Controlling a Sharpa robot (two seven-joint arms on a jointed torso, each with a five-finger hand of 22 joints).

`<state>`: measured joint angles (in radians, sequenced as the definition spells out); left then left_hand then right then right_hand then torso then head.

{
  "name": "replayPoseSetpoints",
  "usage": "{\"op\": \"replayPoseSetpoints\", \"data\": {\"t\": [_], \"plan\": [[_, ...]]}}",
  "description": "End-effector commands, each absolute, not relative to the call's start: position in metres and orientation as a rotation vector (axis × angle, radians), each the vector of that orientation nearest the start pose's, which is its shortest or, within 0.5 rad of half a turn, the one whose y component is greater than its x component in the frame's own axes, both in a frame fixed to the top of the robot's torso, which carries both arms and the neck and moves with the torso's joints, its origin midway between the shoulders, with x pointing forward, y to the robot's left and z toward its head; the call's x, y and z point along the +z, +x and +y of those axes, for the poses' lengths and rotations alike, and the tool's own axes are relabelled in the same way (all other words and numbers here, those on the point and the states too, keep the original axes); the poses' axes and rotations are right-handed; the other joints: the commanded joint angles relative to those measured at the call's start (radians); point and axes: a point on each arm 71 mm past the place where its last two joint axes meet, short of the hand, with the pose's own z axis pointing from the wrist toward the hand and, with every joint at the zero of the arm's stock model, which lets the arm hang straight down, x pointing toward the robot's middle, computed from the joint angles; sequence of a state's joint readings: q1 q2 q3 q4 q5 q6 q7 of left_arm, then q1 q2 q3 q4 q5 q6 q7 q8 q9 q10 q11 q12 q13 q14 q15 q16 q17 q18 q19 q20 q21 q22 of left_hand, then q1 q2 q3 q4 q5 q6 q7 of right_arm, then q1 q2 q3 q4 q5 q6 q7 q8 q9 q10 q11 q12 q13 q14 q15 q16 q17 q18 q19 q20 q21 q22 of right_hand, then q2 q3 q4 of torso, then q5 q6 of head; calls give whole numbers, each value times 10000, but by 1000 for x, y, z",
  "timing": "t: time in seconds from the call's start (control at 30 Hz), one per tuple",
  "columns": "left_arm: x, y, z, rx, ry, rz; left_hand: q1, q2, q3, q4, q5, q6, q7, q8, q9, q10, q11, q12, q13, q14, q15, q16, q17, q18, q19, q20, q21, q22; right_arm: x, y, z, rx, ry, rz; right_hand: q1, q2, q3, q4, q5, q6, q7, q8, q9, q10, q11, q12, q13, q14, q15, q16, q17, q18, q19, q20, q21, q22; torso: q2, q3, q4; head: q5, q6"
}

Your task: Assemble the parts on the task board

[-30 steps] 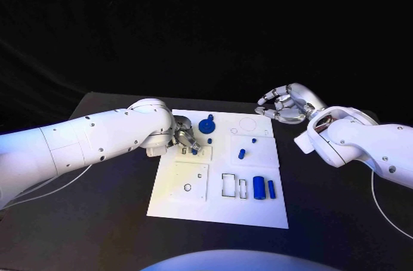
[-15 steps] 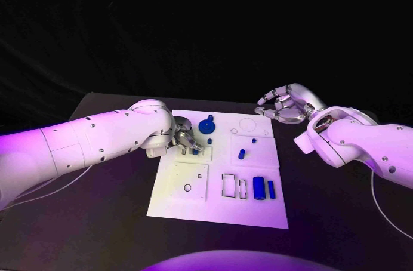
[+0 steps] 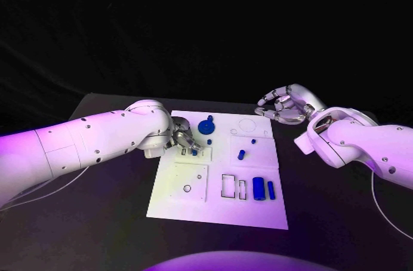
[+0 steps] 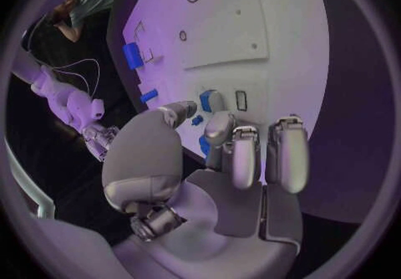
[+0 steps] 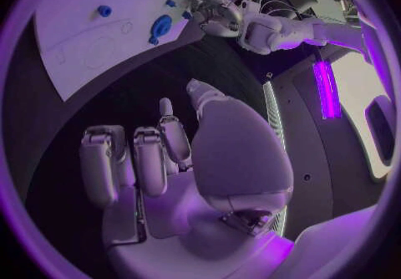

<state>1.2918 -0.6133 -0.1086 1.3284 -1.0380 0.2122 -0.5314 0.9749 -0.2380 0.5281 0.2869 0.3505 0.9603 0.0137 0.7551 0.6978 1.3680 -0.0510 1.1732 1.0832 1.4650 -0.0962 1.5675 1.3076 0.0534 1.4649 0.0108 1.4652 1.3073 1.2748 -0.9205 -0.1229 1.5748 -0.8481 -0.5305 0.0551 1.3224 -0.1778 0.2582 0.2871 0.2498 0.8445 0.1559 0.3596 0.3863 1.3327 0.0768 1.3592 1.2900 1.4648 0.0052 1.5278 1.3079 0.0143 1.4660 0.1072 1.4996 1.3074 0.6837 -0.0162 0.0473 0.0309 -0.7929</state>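
The task board point(image 3: 219, 205) lay in the middle of the black table point(image 3: 103, 223), blue parts scattered across it. The left hand point(image 3: 183, 137) rested over the board's left edge, its fingers curled beside a small blue part point(image 4: 210, 100); whether it gripped anything could not be told. The right hand point(image 3: 284, 105) hovered off the board's far right corner, fingers curled and holding nothing.

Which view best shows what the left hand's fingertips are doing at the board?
The left wrist view: the left hand has fingertips by a small blue part on the task board. The head view shows the hand from above; the right wrist view shows it far off.
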Motion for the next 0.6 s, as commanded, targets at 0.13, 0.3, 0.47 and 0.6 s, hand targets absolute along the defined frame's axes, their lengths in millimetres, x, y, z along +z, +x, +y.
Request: {"op": "replayPoseSetpoints", "data": {"t": [0.13,0.3,0.47,0.6], "plan": [[-212,511,156,-4133,-880,23650,-48,2,-128,3,-52,54,24,-48,17,38,1,-19,-39,1058,-88,33,2632,-84,178,-50,50,450,-167,482,-234,9176,3895,15611,-153,19,-56,19,-44,11,-45,55,-3,9,-68,6,-3,758,-77,-39,1297,72,570,-36,-55,2110,-8,6,7,-23,7],[-206,511,157,-4279,-896,23533,-50,-2,-170,8,-53,50,25,-53,19,40,1,-15,-33,1058,-88,33,2632,-84,178,-51,50,451,-167,482,-235,9150,3907,15591,-186,20,-72,22,-58,10,-47,60,-3,8,-69,5,-6,758,-78,-41,1293,74,565,-37,-63,2105,-15,11,10,-14,14],[-197,512,158,-4447,-965,23377,-67,-12,-286,25,-53,38,30,-66,23,23,5,-45,-65,1058,-87,33,2632,-80,171,-53,39,433,-167,482,-236,9136,3912,15583,-186,20,-72,22,-58,10,-47,60,-3,8,-69,5,-6,758,-78,-41,1293,74,565,-37,-63,2105,-13,5,-1,0,52],[-182,519,165,-4388,-1008,23180,-5,10,-457,16,-28,-94,69,-140,25,-190,35,-389,-460,1058,-71,33,2632,-59,126,-52,-15,330,-167,482,-236,9115,3923,15583,-208,22,-83,24,-64,9,-49,64,-3,13,-69,9,-2,757,-79,-44,1288,74,568,-38,-60,2108,-23,11,11,-10,100]]}}
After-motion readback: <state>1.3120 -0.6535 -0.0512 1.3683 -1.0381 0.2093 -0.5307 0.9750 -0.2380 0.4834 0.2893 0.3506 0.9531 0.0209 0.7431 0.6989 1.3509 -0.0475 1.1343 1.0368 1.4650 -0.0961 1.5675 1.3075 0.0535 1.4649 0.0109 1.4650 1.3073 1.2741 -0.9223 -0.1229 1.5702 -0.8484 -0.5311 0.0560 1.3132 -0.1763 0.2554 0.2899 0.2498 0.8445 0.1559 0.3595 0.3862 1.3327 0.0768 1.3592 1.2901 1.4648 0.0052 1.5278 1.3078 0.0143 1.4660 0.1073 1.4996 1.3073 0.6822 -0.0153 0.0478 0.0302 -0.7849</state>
